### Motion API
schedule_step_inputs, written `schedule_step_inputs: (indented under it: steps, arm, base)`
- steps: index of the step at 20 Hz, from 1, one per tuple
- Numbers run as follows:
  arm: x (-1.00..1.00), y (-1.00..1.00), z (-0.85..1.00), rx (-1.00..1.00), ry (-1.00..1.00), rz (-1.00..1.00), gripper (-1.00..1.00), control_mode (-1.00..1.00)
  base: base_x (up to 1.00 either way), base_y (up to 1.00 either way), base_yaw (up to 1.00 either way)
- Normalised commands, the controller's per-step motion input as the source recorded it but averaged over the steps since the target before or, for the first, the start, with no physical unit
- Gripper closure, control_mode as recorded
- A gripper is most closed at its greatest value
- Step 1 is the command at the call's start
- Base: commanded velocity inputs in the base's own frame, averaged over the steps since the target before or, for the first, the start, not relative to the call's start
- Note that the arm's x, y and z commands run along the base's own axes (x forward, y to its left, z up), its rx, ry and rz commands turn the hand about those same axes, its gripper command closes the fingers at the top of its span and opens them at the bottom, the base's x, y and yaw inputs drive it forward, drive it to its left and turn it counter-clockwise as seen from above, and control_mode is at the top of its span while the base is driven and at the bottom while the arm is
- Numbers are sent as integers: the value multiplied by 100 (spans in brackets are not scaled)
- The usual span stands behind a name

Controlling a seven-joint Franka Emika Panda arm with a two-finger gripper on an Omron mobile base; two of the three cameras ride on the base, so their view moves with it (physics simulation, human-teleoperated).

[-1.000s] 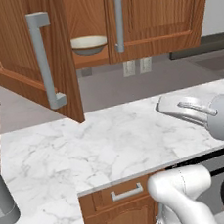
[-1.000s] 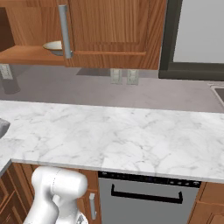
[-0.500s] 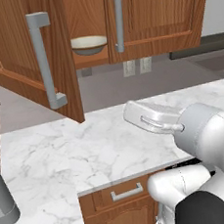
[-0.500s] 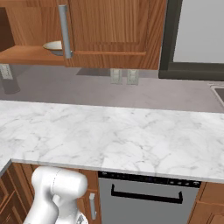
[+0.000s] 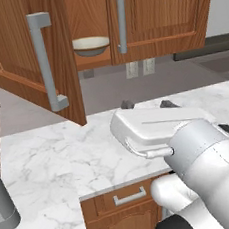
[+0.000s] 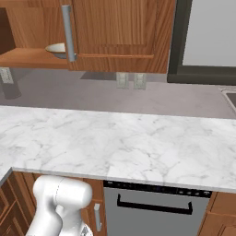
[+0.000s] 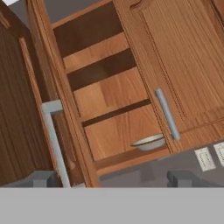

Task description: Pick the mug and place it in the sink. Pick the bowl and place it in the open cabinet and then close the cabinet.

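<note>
The bowl (image 5: 91, 44) sits on the lower shelf of the open cabinet (image 5: 14, 52), grey outside and cream inside. In the right base view the bowl (image 6: 56, 48) shows partly behind the closed door's bar handle (image 6: 68, 32). The hand view looks up into the cabinet at the bowl (image 7: 148, 142), with the open door's handle (image 7: 54, 140) on the left. My gripper (image 5: 147, 104) hovers over the marble counter (image 5: 50, 154), below and right of the cabinet opening. It is open, its fingertips (image 7: 41, 178) wide apart with nothing between them. The mug is out of view.
The open cabinet door (image 5: 58, 87) juts out over the counter's left part. Wall outlets (image 5: 139, 68) sit on the backsplash. A dishwasher (image 6: 154, 207) and a drawer front (image 5: 128, 198) lie under the counter. A dark-framed window is at the upper right.
The arm has swung left across the counter toward the open cabinet, bringing the hand well into the left base view. The gripper stays open. The bowl has not moved.
</note>
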Motion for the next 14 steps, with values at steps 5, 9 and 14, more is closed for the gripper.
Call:
schedule_step_inputs:
  steps: [5, 9, 14]
  arm:
    - [-20, 14, 1, 0, -15, -7, -100, -100]
    - [-14, 28, 0, 0, -6, -5, -100, -100]
    - [-3, 28, 0, 0, 0, -2, -100, -100]
  base:
    - [0, 0, 0]
    - [0, 0, 0]
    - [0, 0, 0]
